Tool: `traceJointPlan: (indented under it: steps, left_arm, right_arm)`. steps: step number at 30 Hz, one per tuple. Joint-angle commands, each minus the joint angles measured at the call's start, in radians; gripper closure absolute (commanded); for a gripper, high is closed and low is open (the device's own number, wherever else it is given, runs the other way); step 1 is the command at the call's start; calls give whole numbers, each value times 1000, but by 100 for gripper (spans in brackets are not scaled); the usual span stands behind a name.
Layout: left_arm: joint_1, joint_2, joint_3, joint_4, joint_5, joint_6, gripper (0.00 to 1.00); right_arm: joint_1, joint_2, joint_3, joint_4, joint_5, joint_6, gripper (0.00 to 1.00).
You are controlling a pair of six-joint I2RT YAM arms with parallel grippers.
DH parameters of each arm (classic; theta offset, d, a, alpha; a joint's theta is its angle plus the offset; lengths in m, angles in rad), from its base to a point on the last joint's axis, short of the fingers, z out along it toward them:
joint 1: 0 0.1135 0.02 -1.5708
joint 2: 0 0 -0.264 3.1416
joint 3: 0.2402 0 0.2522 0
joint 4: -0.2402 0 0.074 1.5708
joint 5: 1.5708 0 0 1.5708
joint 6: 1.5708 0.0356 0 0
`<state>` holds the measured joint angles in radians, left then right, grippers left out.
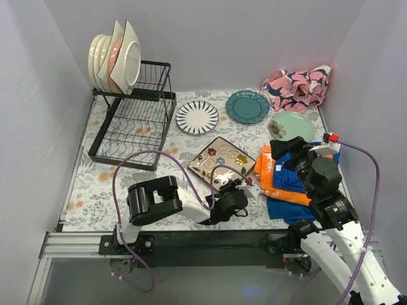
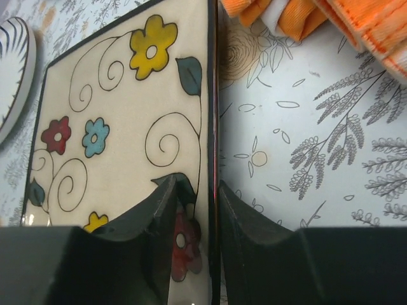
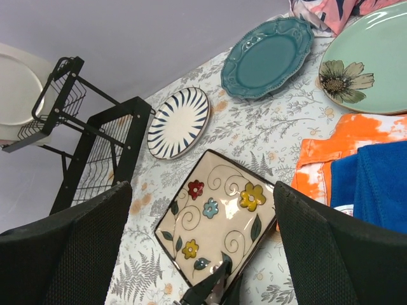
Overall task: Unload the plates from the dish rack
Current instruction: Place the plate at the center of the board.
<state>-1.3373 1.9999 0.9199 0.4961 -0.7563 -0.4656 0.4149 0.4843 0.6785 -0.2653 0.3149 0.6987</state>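
Observation:
The black wire dish rack [image 1: 137, 121] [image 3: 95, 140] stands at the back left, with several cream plates [image 1: 117, 57] [image 3: 16, 89] upright on its top tier. A square cream plate with painted flowers [image 1: 219, 162] [image 2: 121, 127] [image 3: 216, 216] lies flat on the table mat. My left gripper [image 1: 227, 184] [image 2: 197, 184] straddles its near right rim. It is open, with a clear gap between the left finger and the rim. My right gripper [image 1: 289, 151] [image 3: 202, 187] hangs open above the table with nothing between its fingers.
A black-striped plate [image 1: 197, 117] [image 3: 179, 122], a teal plate [image 1: 247, 106] [image 3: 267, 57] and a pale green flower plate [image 1: 290, 126] [image 3: 365, 70] lie behind. A pink cloth [image 1: 299, 88] sits at the back right. An orange and blue cloth [image 1: 283, 181] [image 2: 318, 25] lies right of the square plate.

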Motion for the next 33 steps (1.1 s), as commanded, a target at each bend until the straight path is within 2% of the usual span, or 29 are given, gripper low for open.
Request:
traceJointPlan:
  steps: [1, 4, 6, 8, 13, 17, 18, 21, 22, 25, 26, 28, 31, 33]
  left_arm:
    - [-22, 7, -35, -45, 135, -194, 70]
    - [-22, -12, -38, -57, 158, -232, 59]
    - [-22, -23, -41, -74, 187, -257, 44]
    - [-22, -47, -50, -82, 212, -301, 38]
    - [-22, -140, -67, -165, 248, -389, 38]
    - [-11, -309, -114, -232, 296, -450, 38]
    - [-7, -393, -128, -250, 322, -458, 38]
    - [21, -534, -179, -299, 371, -481, 38]
    - [24, -567, -182, -318, 380, -481, 38]
    - [50, -670, -171, -416, 402, -487, 38]
    - [72, -697, -167, -466, 410, -492, 38]
    - [104, -798, -170, -499, 439, -510, 38]
    - [220, -968, -197, -568, 472, -530, 38]
    - [225, -1044, -217, -602, 398, -556, 38]
  right_arm:
    - [1, 13, -10, 23, -2, -22, 4]
    - [1, 36, -22, 21, -42, -21, 4]
    - [1, 57, -46, 17, -75, -16, 4]
    - [1, 76, -75, 15, -98, -13, 4]
    - [1, 148, -148, 17, -177, 36, 6]
    - [1, 200, -206, 26, -241, 134, 9]
    - [1, 223, -224, 34, -275, 153, 10]
    - [5, 267, -260, 112, -338, 196, 17]
    - [10, 281, -260, 170, -350, 162, 21]
    - [35, 361, -219, 236, -430, 46, 20]
    - [77, 393, -203, 238, -433, -23, 20]
    - [131, 424, -166, 239, -383, -65, 20]
    - [266, 537, -116, 204, -265, -90, 21]
    - [375, 603, -70, 172, -224, -175, 21]
